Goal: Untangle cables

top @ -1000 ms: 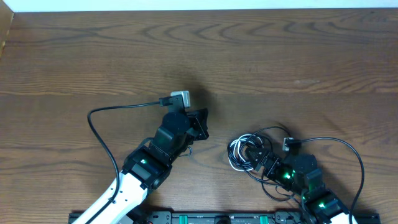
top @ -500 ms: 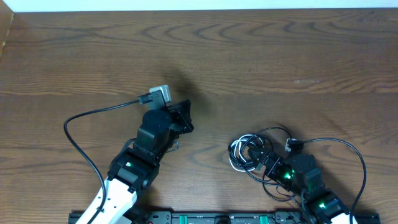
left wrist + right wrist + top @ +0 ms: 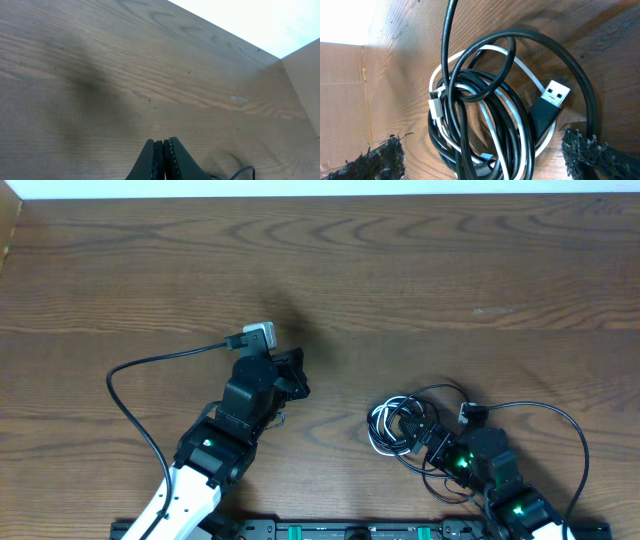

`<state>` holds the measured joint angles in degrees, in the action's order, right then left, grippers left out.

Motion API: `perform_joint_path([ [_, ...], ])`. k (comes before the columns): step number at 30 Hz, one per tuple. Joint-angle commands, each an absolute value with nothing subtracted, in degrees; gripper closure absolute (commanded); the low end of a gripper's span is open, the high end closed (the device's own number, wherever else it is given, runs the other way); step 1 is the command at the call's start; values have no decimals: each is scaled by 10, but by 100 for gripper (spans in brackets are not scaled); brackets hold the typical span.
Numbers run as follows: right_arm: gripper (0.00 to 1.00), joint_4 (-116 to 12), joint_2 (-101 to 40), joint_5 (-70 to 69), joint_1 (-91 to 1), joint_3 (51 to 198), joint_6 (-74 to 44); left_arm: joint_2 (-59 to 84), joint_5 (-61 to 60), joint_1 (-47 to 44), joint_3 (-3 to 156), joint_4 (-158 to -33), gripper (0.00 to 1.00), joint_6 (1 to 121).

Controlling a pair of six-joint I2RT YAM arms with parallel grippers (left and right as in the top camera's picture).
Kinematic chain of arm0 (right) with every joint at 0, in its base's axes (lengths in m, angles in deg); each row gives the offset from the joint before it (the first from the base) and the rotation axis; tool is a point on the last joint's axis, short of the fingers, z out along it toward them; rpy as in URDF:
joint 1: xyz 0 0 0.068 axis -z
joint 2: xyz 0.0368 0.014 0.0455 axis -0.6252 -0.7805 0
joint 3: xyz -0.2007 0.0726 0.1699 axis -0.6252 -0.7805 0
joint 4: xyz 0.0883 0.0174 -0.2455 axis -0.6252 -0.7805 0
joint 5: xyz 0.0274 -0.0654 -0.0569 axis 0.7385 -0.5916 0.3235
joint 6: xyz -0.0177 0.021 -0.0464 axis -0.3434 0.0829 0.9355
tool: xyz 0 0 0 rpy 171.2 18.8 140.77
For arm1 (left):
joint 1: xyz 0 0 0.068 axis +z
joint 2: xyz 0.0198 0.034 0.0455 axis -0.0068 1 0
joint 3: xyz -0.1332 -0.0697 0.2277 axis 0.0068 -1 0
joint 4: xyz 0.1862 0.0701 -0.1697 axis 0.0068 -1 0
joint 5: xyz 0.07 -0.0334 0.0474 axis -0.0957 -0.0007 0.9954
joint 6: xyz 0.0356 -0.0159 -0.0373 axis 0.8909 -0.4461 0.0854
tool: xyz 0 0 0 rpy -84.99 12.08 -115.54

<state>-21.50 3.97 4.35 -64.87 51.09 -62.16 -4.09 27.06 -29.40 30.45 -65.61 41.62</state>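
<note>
The cables [image 3: 392, 425] lie bunched in a coil on the wooden table at the lower right, black cords looped with one white cord [image 3: 519, 62]. A black USB plug [image 3: 554, 96] rests on the coil's right side. My right gripper [image 3: 418, 430] stands open right at the coil. In the right wrist view its frayed fingertips [image 3: 590, 152] straddle the cables [image 3: 485, 125] without closing on them. My left gripper [image 3: 298, 377] is left of centre, well apart from the coil. In the left wrist view it [image 3: 163, 145] is shut, with nothing between its fingers.
The left arm's thick black wire [image 3: 130, 380] loops out over the table's left side. The right arm's wire [image 3: 570, 430] arcs at the lower right. A cardboard wall [image 3: 340, 100] stands beyond the coil. The table's far edge [image 3: 320, 190] meets a white strip.
My left arm has swung to the left, away from the coil, and has nearly stopped. The right gripper and the cables have stayed put.
</note>
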Motion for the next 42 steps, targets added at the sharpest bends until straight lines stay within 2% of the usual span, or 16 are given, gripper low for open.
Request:
perform_joint_path([
  [1,1,-228,37,20,-654,507,-615,-39,278,-292,312,-660,92,426],
  [36,1,-228,37,20,-654,507,-615,-40,278,-290,312,-660,92,421],
  [39,1,-228,37,20,-654,507,-615,-40,281,-290,312,-660,92,382],
  [42,1,-228,37,20,-654,507,-615,-40,305,-290,312,-669,92,277],
])
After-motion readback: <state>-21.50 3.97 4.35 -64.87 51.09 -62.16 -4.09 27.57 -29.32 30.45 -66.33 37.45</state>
